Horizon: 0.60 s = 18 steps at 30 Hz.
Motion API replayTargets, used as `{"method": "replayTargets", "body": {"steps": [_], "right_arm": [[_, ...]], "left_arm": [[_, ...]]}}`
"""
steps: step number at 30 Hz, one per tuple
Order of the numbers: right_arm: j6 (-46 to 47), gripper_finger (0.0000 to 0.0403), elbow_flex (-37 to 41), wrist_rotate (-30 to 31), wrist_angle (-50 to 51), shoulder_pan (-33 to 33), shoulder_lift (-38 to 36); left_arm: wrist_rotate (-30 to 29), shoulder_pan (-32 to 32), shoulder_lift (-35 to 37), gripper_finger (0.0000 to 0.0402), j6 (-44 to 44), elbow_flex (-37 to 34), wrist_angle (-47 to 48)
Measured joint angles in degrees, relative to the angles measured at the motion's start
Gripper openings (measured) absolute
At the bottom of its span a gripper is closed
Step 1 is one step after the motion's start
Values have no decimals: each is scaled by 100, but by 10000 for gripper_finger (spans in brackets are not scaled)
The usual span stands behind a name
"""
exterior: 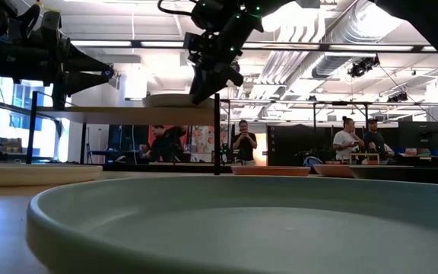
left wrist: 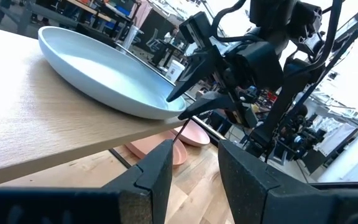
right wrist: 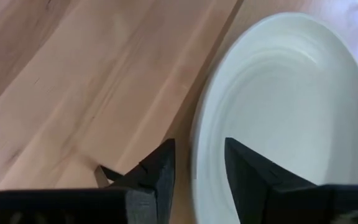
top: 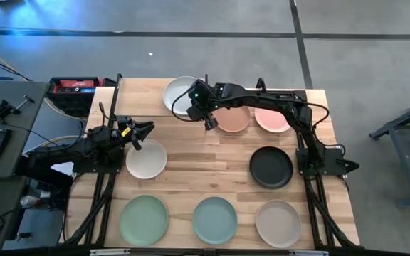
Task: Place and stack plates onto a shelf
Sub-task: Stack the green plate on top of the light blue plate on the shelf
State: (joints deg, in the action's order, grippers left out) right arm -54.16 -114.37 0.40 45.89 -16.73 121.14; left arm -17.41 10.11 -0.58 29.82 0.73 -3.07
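Observation:
A white plate [top: 180,96] lies flat on the shelf [top: 137,92], a small raised wooden board at the table's far left, with its rim [left wrist: 173,112] at the shelf's right edge. My right gripper [top: 208,122] slants down at that rim, open. One finger [left wrist: 188,74] stands above the rim and the other [left wrist: 207,106] below it. My left gripper [top: 146,132] waits open and level near the shelf's front, holding nothing. My right gripper straddles the plate's rim [right wrist: 199,155] at the shelf's right edge, slanting down from the table's right, one finger over it and one under. I cannot tell whether either finger touches it. The plate rests on the shelf.
More plates lie on the tabletop: salmon [top: 233,117] and pink [top: 272,117] at the far side, cream [top: 146,158] and black [top: 270,168] in the middle, green [top: 144,219], teal [top: 214,220] and beige [top: 278,222] along the near edge. People stand in the room beyond.

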Motion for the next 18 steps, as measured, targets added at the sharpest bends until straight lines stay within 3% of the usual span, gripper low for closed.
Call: {"method": "replayTargets", "body": {"steps": [7, 18], "right_arm": [[12, 114, 0, 1, 21, 146, -84], [23, 114, -2, 596, 7, 441, -346]], "left_arm": [[2, -2, 0, 120, 0, 0, 0], [15, -1, 0, 120, 11, 0, -15]]}}
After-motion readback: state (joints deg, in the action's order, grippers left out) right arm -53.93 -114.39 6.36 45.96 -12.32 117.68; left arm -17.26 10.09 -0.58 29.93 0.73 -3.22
